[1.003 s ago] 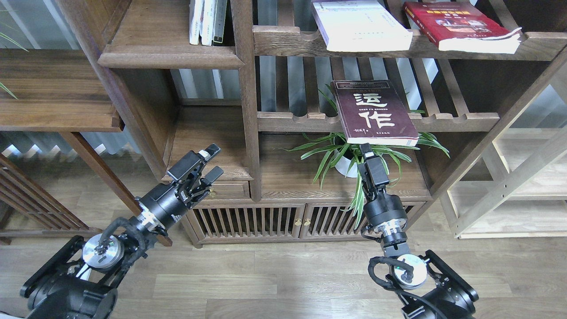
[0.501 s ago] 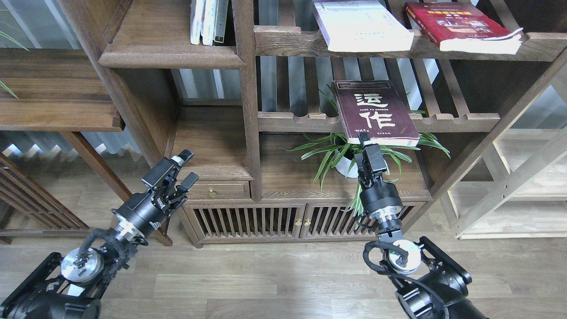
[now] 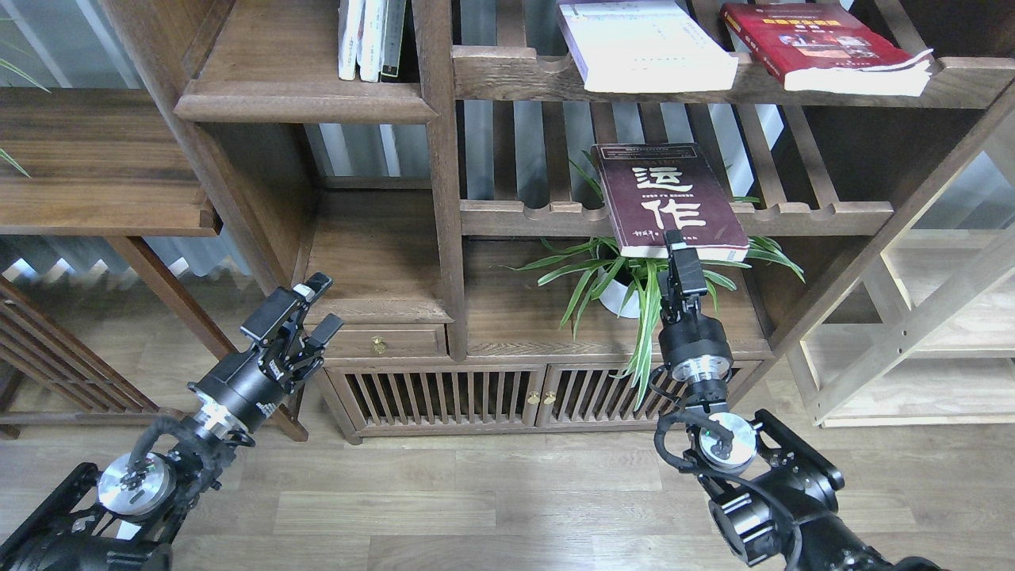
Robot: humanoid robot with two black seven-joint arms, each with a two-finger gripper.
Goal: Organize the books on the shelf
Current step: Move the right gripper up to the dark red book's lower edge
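The maroon book [image 3: 670,198] with big white characters lies flat on the middle slatted shelf, its front edge overhanging the rail. My right gripper [image 3: 676,242] points up at that front edge and overlaps it; it is seen end-on, so its fingers cannot be told apart. The thick white-lavender book [image 3: 646,44] and the red book [image 3: 825,44] lie flat on the upper slatted shelf. The solid plank shelf [image 3: 262,87] with a rounded front edge is at the upper left. My left gripper [image 3: 321,305] is open and empty, low by the drawer.
Thin white-spined and dark-spined books [image 3: 371,40] stand at the plank shelf's right end. A potted spider plant [image 3: 626,281] sits under the maroon book, beside my right arm. A cabinet with slatted doors [image 3: 476,396] is below. A pale wooden rack [image 3: 912,333] stands at the right.
My left arm has drawn back down and to the left, still open. My right gripper has moved up and right, from just under the maroon book to its front edge.
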